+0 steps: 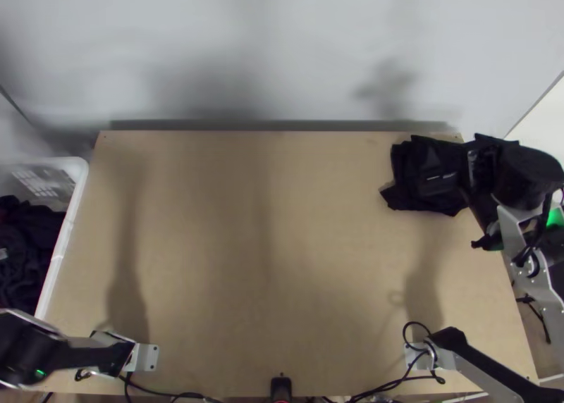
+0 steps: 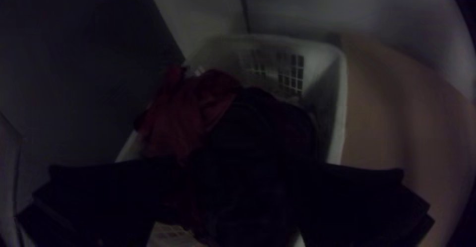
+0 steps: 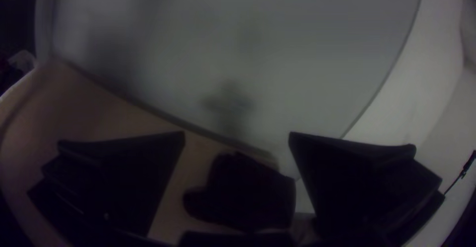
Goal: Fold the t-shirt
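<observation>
A careless sweep of my right claw (image 3: 237,134), spread wide, could knock the likely t-shirt (image 3: 243,192), bunched and dark, off the far right corner of the bench (image 1: 282,234). My left claw (image 2: 243,162), also wide, might snag several pieces: the white basket (image 1: 65,227) holds red cloth (image 2: 186,115) and dark clothes (image 1: 25,244).

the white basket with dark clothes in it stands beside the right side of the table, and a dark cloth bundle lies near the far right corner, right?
Not quite: the top view shows the white basket, with dark clothes in it, beside the left side of the table. The dark cloth bundle does lie near the far right corner.
</observation>
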{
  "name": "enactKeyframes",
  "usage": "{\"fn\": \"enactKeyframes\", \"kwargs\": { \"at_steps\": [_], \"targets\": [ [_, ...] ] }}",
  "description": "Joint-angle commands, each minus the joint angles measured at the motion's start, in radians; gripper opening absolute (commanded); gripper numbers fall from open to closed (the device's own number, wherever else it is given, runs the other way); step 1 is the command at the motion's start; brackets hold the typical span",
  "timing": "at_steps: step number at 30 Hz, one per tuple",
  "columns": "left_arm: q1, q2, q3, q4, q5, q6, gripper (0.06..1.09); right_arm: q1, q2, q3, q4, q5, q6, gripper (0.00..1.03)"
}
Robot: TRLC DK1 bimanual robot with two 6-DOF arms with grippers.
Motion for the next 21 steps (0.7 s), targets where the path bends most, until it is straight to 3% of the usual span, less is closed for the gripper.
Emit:
{"fn": "enactKeyframes", "kwargs": {
  "at_steps": [1, 7, 13, 21],
  "targets": [
    [0.069, 0.249, 0.142, -0.002, 0.043, 0.072, 1.04, 0.000, 0.039, 0.061, -0.061, 0.015, 0.011, 0.98],
    [0.069, 0.476, 0.384, -0.097, 0.043, 0.124, 1.03, -0.051, 0.082, 0.110, -0.078, 0.010, 0.034, 0.98],
    [0.065, 0.648, 0.580, -0.186, 0.040, 0.293, 1.03, -0.059, 0.100, 0.130, -0.082, 0.010, 0.029, 0.98],
    [0.059, 0.814, 0.728, -0.247, 0.012, 0.427, 1.03, -0.103, 0.102, 0.153, -0.073, 0.010, 0.051, 0.98]
  ]
}}
